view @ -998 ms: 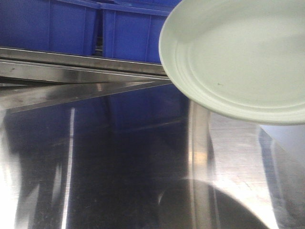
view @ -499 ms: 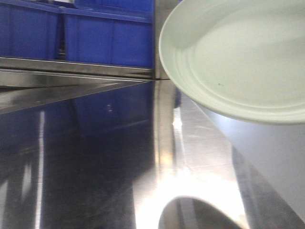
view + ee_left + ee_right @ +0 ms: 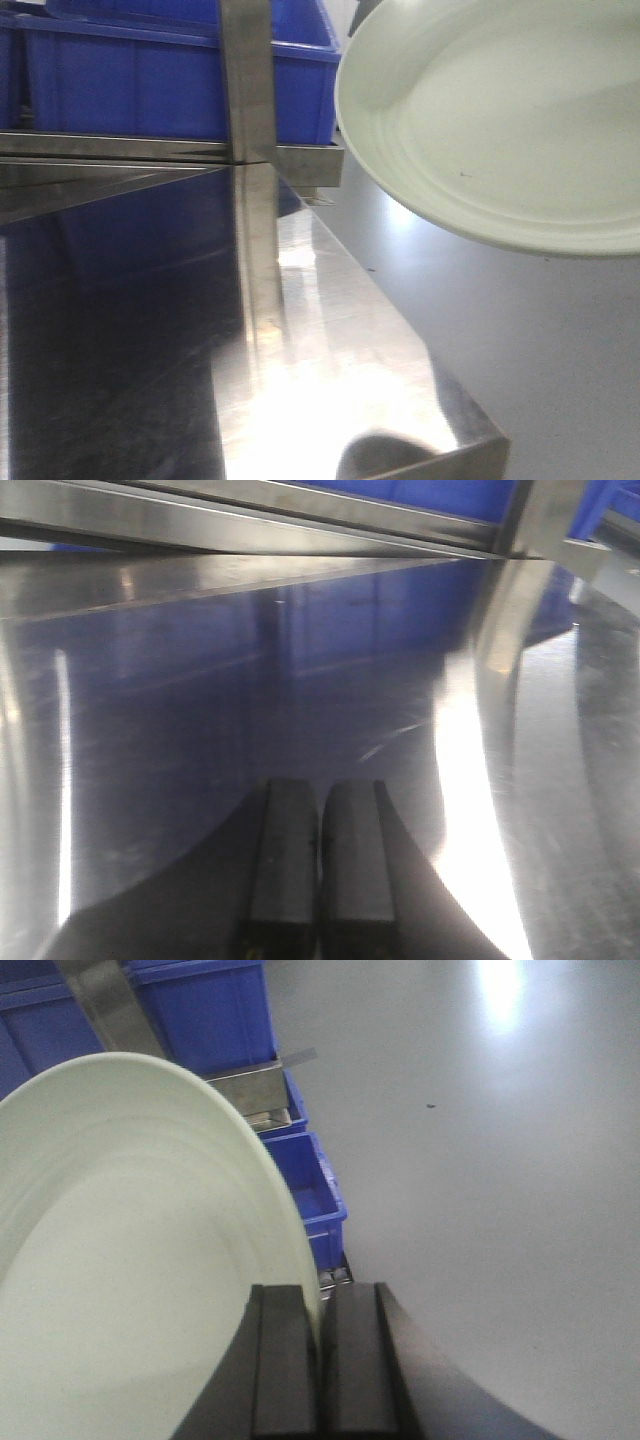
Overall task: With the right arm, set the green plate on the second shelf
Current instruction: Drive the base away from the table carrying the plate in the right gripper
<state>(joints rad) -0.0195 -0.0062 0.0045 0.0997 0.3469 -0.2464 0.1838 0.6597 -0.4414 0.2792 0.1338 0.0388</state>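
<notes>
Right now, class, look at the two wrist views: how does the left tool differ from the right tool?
The left tool is shut on nothing; the right tool is shut on the rim of the green plate. The left tool hangs over the shiny steel shelf; the right tool has grey floor and blue bins behind it. Both have dark, flat paired fingers.

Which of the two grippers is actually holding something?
The right gripper: its jaws pinch the rim of the green plate. The left gripper has its jaws shut on nothing.
</notes>
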